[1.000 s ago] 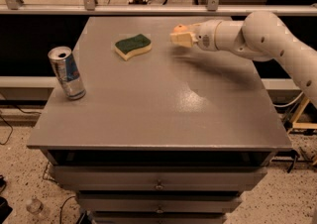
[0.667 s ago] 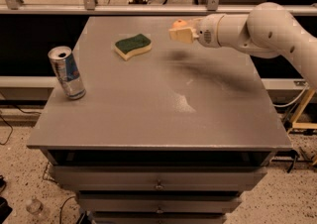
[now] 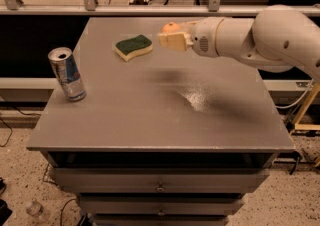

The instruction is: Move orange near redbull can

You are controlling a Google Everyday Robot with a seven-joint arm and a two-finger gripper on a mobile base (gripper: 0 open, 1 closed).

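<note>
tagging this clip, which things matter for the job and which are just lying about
Job: orange, by the claw over the far side of the table; can.
Lying about: sponge.

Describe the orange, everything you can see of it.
The orange is small, round and smooth-skinned. Only its top shows, above the cream jaws of the gripper, which look closed on it. It hangs over the far part of the table, right of the sponge, with a shadow on the tabletop below. Only the gripper seems to touch it. The can stands far off, near the left edge.
</note>
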